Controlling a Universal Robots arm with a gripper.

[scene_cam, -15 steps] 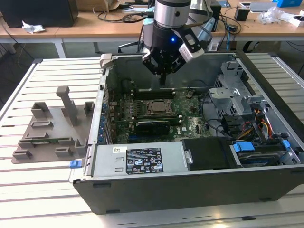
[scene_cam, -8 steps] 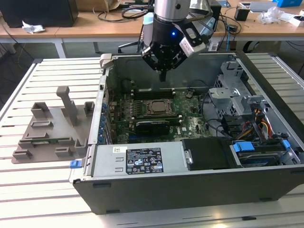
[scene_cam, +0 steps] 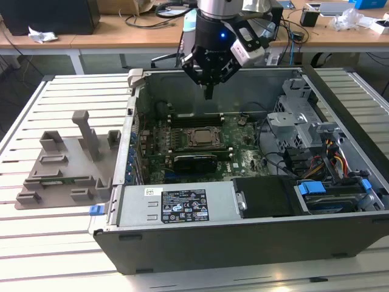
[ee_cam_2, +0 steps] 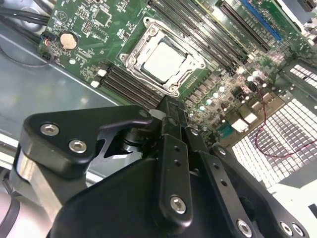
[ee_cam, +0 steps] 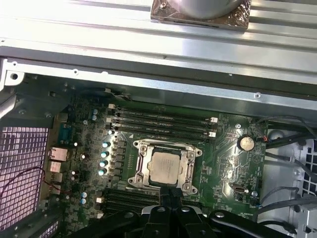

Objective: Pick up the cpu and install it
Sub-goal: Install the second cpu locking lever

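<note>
The cpu (scene_cam: 199, 137) lies flat in the metal-framed socket (scene_cam: 185, 135) on the green motherboard, inside the open computer case. Both wrist views show its silvery top, the cpu (ee_cam_2: 163, 62) (ee_cam: 166, 167) sitting level within the frame. My gripper (scene_cam: 208, 94) hangs in front of the case's far wall, well above the board and a little behind the socket. Its black fingers are pressed together with nothing between them, as seen on the gripper (ee_cam_2: 171, 106) (ee_cam: 170, 191) in both wrist views.
A grey plastic holder tray (scene_cam: 67, 170) lies on the slatted table at the exterior view's left. Inside the case are memory slots (ee_cam: 163, 121), a drive cage (scene_cam: 298, 121), coloured cables (scene_cam: 337, 161) and a power supply (scene_cam: 182, 207). Case walls (scene_cam: 130, 140) surround the board.
</note>
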